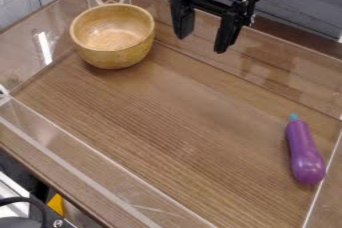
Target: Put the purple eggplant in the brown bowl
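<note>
The purple eggplant (305,150) lies on the wooden table near the right edge, lengthwise with its teal stem end toward the back. The brown bowl (114,35), round and light tan, stands at the back left with nothing inside it. My gripper (203,30) hangs pointing down at the back centre, just right of the bowl and well away from the eggplant. Its black fingers (227,30) are spread apart and hold nothing.
Low transparent walls (80,162) run around the wooden tabletop, along its front-left and left edges. A wide stretch of bare wood (174,122) lies between the bowl and the eggplant. Grey surfaces stand behind the table.
</note>
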`<state>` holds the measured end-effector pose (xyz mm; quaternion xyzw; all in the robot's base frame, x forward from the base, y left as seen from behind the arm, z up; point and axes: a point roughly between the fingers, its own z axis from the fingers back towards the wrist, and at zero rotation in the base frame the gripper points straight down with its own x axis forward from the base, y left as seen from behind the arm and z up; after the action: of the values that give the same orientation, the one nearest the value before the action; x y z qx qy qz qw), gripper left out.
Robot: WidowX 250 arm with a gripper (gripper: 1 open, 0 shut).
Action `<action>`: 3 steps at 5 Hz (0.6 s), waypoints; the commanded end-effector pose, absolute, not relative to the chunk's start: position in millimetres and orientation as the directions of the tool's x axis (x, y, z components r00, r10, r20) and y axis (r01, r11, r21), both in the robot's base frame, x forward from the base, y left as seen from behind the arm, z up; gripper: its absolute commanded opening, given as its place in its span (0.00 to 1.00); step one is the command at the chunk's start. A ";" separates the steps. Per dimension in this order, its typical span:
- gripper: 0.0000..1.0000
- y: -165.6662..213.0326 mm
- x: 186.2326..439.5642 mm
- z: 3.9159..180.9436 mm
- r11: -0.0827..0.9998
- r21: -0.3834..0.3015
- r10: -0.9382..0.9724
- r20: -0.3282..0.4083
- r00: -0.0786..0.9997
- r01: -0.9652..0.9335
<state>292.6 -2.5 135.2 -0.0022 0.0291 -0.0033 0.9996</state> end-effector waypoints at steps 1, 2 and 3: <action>1.00 -5.4 298.5 127.1 0.999 -0.006 -0.035 -0.075 0.997 0.035; 1.00 -35.4 300.5 120.9 0.998 -0.029 -0.054 -0.093 0.994 0.052; 1.00 -65.8 302.5 128.8 0.998 -0.052 -0.035 -0.100 0.994 0.030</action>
<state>296.6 -64.0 114.3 -0.0199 0.0752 -0.0173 0.9968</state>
